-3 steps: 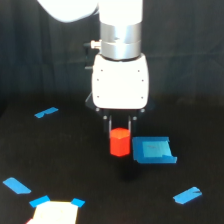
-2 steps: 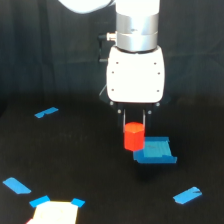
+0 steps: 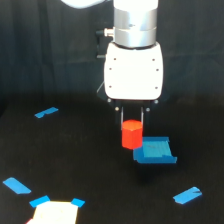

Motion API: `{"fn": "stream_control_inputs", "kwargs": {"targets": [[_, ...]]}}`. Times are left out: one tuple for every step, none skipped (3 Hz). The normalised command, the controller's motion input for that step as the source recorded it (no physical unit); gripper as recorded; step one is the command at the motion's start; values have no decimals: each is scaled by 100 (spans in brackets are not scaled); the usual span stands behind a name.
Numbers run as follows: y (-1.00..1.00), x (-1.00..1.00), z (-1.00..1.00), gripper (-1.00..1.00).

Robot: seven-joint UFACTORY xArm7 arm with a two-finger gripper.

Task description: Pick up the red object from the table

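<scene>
exterior view | gripper clamped on the red block, thin fingers on either side; block hangs just beside the blue square patch on its left in this view | black table; blue tape strip far left

The gripper hangs from the white arm housing near the centre of the view, its two thin dark fingers clamped on either side of the red object. The block sits upright between them, apparently clear of the table, with a faint shadow below it. At about four o'clock from the block, just beside it, lies a blue square patch. Blue tape strips lie scattered: one at ten o'clock, one at four o'clock, one at eight o'clock. A pale sheet with blue corners lies at seven o'clock.
</scene>
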Motion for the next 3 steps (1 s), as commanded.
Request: {"fn": "stream_control_inputs", "kwargs": {"targets": [[-44, -16, 100, -100], [-11, 4, 84, -94], [-74, -64, 100, -80]]}}
